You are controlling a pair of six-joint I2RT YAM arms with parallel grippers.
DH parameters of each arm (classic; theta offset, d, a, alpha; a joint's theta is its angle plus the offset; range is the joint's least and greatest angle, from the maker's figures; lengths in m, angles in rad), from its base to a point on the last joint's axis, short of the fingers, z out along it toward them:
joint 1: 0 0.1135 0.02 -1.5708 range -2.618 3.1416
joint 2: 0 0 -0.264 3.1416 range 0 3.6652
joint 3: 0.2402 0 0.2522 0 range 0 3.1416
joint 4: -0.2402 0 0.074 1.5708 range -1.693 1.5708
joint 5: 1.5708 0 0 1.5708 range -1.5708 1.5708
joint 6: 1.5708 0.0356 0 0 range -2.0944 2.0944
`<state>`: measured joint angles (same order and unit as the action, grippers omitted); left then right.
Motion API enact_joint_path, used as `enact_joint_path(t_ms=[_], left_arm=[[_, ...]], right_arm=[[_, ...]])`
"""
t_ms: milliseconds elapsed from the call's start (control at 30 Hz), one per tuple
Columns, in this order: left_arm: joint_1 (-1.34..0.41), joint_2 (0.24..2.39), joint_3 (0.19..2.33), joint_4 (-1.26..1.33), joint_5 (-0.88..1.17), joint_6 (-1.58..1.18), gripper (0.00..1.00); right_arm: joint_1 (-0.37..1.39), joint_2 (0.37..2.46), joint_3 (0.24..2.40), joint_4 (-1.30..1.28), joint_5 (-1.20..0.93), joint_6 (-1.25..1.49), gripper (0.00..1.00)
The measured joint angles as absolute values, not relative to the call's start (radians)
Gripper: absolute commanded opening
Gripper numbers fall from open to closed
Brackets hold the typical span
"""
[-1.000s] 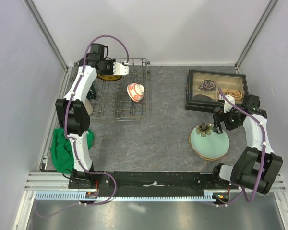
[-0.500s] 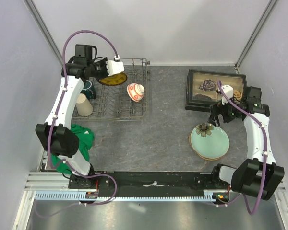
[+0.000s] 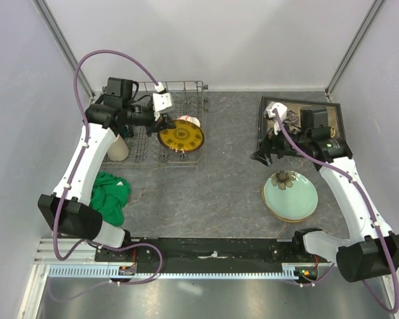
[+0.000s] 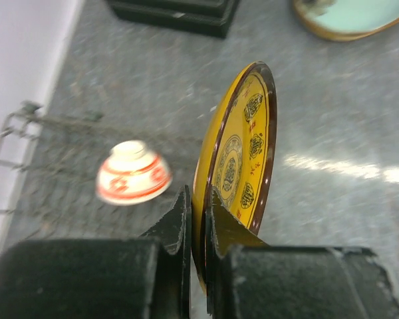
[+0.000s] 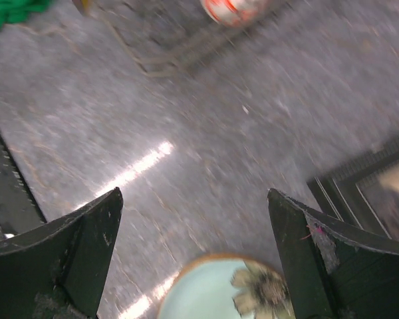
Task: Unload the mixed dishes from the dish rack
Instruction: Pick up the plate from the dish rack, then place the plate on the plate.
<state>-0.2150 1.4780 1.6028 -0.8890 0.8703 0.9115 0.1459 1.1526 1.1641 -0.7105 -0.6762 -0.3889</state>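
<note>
Progress: yellow-gold patterned dish (image 3: 181, 135), rim pinched tight in the left claw (image 4: 198, 203), has lifted above the dish rack (image 3: 141, 143) for unloading; right claw (image 5: 196, 226), wide open and empty, has swung rackward.

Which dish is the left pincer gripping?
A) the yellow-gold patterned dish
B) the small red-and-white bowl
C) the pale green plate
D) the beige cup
A: in the left wrist view the left pincer is shut on the rim of the yellow-gold patterned dish, which stands on edge between its fingers, while the small red-and-white bowl lies apart from it, untouched.
</note>
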Motion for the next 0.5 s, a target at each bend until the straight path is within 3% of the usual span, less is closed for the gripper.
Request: enact_joint_path(t_ms=[267, 500], left_arm=[[-0.307, 1.463, 1.580, -0.888, 0.937, 0.795, 0.02], [-0.345, 1.463, 1.576, -0.878, 0.944, 0.736, 0.02]], right_arm=[[0.423, 1.207, 1.243, -0.617, -0.651, -0.308, 0.97], [0.546, 1.260, 1.311, -0.579, -0.601, -0.279, 0.96]])
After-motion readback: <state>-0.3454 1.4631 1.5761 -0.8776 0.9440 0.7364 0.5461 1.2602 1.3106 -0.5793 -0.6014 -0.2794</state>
